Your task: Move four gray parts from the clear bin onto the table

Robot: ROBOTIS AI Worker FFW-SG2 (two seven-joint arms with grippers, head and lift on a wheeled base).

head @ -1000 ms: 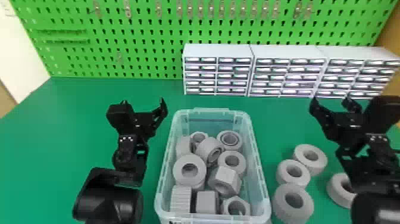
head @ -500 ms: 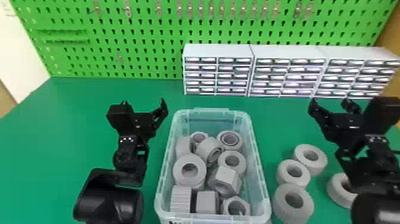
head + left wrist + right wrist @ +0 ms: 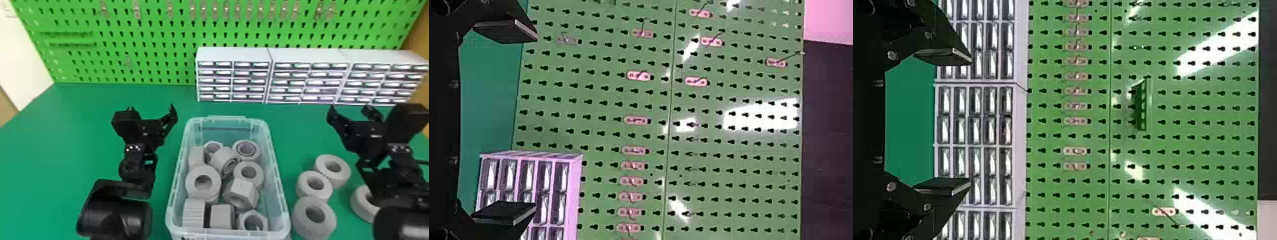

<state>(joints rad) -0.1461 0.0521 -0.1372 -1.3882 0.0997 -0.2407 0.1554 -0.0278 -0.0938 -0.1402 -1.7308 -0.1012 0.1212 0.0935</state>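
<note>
Four thick gray rings (image 3: 303,220) sit toward the flat green bench's (image 3: 63,143) right edge, so probably just retract, left gripper (image 3: 536,121) and right gripper (image 3: 971,121) both wide, lifting before swinging.

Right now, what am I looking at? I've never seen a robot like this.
This is a robot with two black arms. One picture looks down from its head; two look out from its wrists, turned sideways. On the green table stands a clear bin holding gray parts, and four gray rings lie to its right. The left gripper and right gripper both have their fingers apart and hold nothing. Behind are drawer cabinets and a green pegboard.
</note>
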